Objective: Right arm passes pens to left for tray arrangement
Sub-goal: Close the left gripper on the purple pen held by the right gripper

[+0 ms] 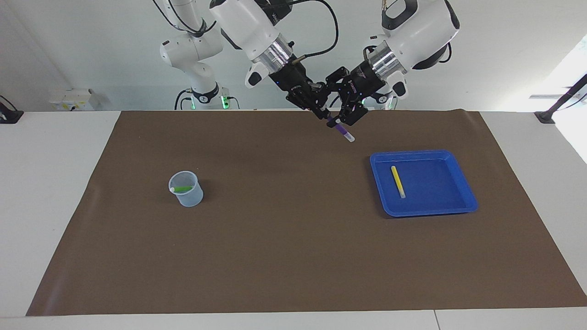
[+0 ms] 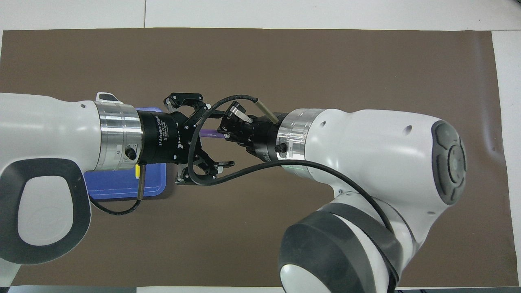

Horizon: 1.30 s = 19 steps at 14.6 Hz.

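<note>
The right gripper [image 1: 323, 112] is up in the air over the brown mat [image 1: 293, 238], near its middle. Its fingers are pinched tight on the purple pen [image 1: 341, 130]. The pen slants down, with its pale cap at the low end, over bare mat.

The left gripper [image 1: 347, 112] is up in the air too, right beside the right one. Its fingers are spread wide, one on each side of the purple pen. From above, the pen [image 2: 211, 134] pokes in between the left gripper's [image 2: 220, 136] open fingers. I cannot tell if those fingers touch the pen.

The blue tray [image 1: 463, 195] sits on the mat toward the left arm's end of the table. The yellow pen [image 1: 398, 181] lies flat in it, near the tray's side that faces the middle of the table.

The small clear cup [image 1: 187, 195] stands on the mat toward the right arm's end, well apart from the tray. The green pen [image 1: 182, 188] leans inside the cup, and its pale cap rests at the rim.
</note>
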Available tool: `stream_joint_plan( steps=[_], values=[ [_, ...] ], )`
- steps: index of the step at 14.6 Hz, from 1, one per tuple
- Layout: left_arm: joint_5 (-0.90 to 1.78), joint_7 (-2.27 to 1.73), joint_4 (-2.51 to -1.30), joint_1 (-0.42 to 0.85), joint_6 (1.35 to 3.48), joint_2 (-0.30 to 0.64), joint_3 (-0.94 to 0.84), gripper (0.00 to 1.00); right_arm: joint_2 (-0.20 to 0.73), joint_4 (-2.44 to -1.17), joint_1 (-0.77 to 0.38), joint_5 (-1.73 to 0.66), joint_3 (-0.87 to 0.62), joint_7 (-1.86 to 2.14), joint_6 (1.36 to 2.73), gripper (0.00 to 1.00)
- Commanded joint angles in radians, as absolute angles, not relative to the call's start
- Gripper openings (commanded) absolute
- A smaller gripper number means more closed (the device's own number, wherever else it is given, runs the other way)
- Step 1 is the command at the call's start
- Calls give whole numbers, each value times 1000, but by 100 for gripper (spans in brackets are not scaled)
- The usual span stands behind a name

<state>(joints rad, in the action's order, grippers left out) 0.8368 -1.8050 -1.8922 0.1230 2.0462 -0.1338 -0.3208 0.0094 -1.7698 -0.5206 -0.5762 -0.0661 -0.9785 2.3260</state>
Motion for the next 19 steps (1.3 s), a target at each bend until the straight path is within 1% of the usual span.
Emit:
stream_joint_plan(
  steps=[1, 2, 4, 9, 12, 14, 17, 19],
  values=[
    [870, -1668, -1934, 117, 2015, -175, -310, 100, -23, -1809, -515, -603, -63, -960, 2344, 0],
    [870, -1663, -1933, 117, 1994, -176, -308, 100, -23, -1812, -515, -603, -63, -954, 2344, 0],
    [870, -1654, -1956, 114, 2023, -186, -307, 100, -23, -1813, -515, -603, -63, -951, 2347, 0],
    [870, -1649, -1974, 94, 2140, -150, -307, 99, -28, -1815, -515, -603, -63, -917, 2339, 0],
    [868, -1648, -1994, 106, 2187, -153, -307, 95, -28, -1815, -514, -603, -63, -917, 2339, 0],
    [868, -1638, -1999, 106, 2184, -155, -308, 90, -28, -1815, -511, -603, -63, -904, 2335, 0],
    [868, -1638, -1997, 106, 2181, -155, -308, 72, -28, -1815, -508, -603, -63, -897, 2333, 0],
    [868, -1638, -1997, 106, 2181, -155, -308, 53, -28, -1813, -508, -603, -63, -897, 2333, 0]
  ],
)
